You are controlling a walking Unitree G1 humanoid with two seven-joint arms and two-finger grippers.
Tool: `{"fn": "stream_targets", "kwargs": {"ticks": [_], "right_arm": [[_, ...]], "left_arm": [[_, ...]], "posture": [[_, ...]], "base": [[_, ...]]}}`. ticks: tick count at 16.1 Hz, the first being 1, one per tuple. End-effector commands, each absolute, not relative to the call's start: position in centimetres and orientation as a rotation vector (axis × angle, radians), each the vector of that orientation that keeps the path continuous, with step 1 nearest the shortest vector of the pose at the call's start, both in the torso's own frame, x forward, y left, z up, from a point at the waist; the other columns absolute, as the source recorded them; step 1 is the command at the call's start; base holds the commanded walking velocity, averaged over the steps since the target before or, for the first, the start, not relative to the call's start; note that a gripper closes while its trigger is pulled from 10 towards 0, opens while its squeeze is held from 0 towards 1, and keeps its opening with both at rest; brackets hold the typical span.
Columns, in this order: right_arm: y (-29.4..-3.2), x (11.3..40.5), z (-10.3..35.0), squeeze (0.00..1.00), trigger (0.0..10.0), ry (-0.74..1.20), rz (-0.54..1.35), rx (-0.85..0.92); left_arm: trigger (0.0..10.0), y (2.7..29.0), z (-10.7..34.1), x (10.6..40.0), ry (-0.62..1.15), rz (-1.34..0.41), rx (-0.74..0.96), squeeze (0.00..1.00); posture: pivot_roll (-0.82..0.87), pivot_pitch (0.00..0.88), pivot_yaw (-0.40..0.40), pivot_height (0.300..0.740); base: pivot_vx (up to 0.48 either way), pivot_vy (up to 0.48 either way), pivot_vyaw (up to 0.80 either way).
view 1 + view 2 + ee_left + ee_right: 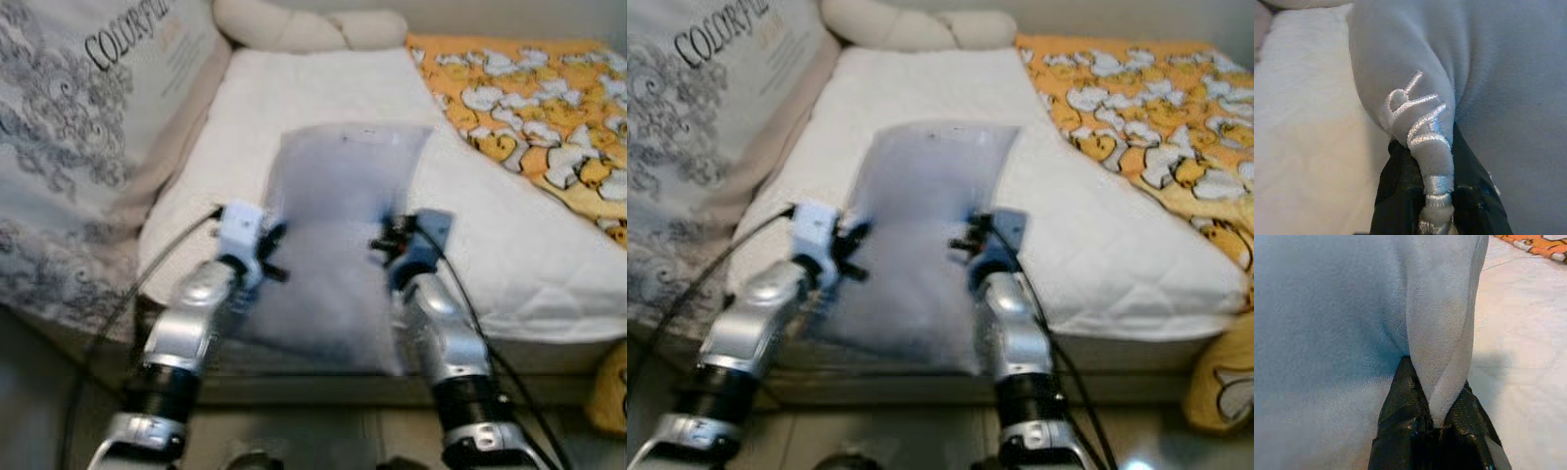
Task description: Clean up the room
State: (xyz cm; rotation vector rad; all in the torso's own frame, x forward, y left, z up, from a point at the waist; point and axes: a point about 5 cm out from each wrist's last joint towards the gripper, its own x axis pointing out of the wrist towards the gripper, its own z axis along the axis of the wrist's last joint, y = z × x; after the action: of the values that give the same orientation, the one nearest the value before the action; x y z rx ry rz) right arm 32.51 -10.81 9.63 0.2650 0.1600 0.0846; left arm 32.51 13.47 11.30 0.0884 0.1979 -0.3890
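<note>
1. Lowest in the frame, two silver robot arms reach up from the bottom edge toward a bed, one at lower left and one at lower right.
2. The left tool (266, 257) is clamped on the left edge of a pale grey fleece pillow (338, 235); the left wrist view shows its black fingers (1396, 191) pinching a bunched fold with silver stitched edging.
3. The right tool (389, 247) is clamped on the pillow's right edge; the right wrist view shows its fingers (1400, 421) closed on a folded ridge of the fleece.
4. The pillow sits in the centre of the frame, stretched between the two tools. Its lower part hangs over the near edge of the bed and its upper part is held above the white quilted mattress (323, 93).
5. At the left of the frame, a large pale cushion (78, 127) with grey swirl patterns and printed lettering leans beside the mattress.
6. At upper right, an orange cover (529, 108) with a white pattern lies across the mattress.
7. Farthest, at the top centre, a cream pillow (304, 27) lies at the head of the bed.
</note>
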Motion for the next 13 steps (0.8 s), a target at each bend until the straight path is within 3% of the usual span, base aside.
{"fn": "stream_targets", "kwargs": {"ticks": [1, 11, 13], "right_arm": [[-12.2, 32.9, 10.3, 0.0, 10.0, 0.127, 0.04, 0.253], [-12.7, 33.4, 10.7, 0.0, 10.0, 0.108, 0.047, 0.24], [-12.8, 33.5, 10.8, 0.0, 10.0, 0.104, 0.054, 0.23]], "left_arm": [[10.0, 12.9, 11.9, 32.8, 0.17, -0.394, 0.084, 0.0], [10.0, 13.7, 12.6, 33.2, 0.117, -0.345, 0.099, 0.0], [10.0, 13.9, 12.6, 33.2, 0.118, -0.342, 0.099, 0.0]], "posture": [[0.02, 0.0, 0.019, 0.74], [0.03, 0.0, 0.02, 0.74], [0.03, 0.0, 0.017, 0.74]], "base": [[0.0, 0.368, 0.0], [0.0, 0.037, 0.0], [0.253, 0.0, 0.0]]}}
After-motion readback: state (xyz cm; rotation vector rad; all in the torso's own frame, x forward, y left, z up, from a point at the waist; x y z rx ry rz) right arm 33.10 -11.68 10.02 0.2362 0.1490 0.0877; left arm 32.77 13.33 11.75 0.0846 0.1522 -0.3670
